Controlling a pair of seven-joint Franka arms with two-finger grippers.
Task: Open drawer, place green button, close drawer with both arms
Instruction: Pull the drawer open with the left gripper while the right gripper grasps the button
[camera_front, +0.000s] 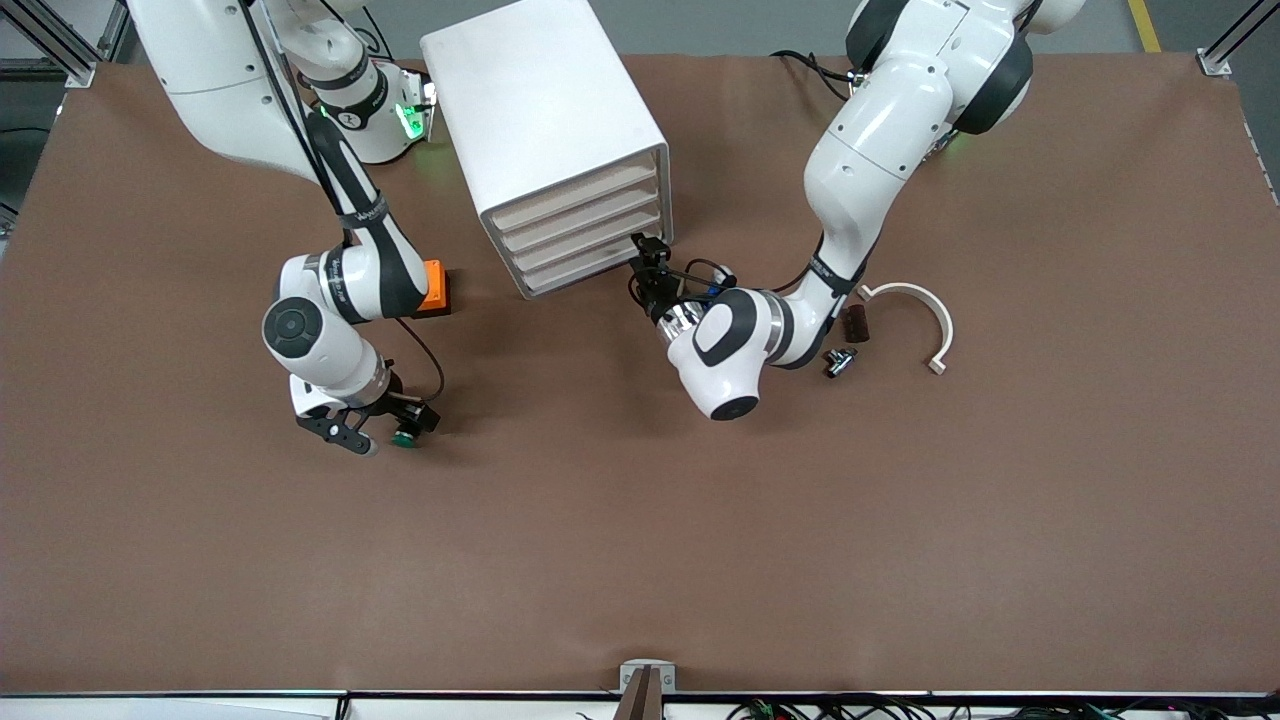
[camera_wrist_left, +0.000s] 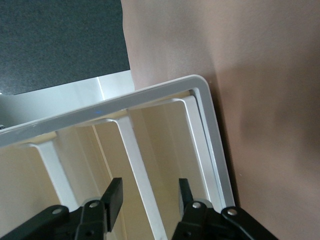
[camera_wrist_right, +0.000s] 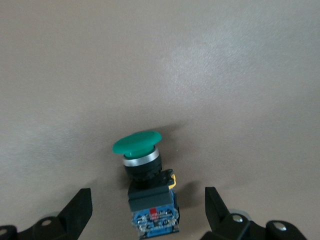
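Desk: brown, carries everything. Drawer cabinet: white, four drawers, by the robots' edge. Left hand: at the second drawer from the bottom, fingers half closed over its front lip. Right hand: spread wide, low over the button. Button: green cap, lying on the desk toward the right arm's end, between the fingers, untouched.

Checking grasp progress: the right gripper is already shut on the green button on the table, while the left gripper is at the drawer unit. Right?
Not quite. The right wrist view shows the right gripper open, its fingers either side of the button without touching. The left gripper is indeed at the drawer unit.
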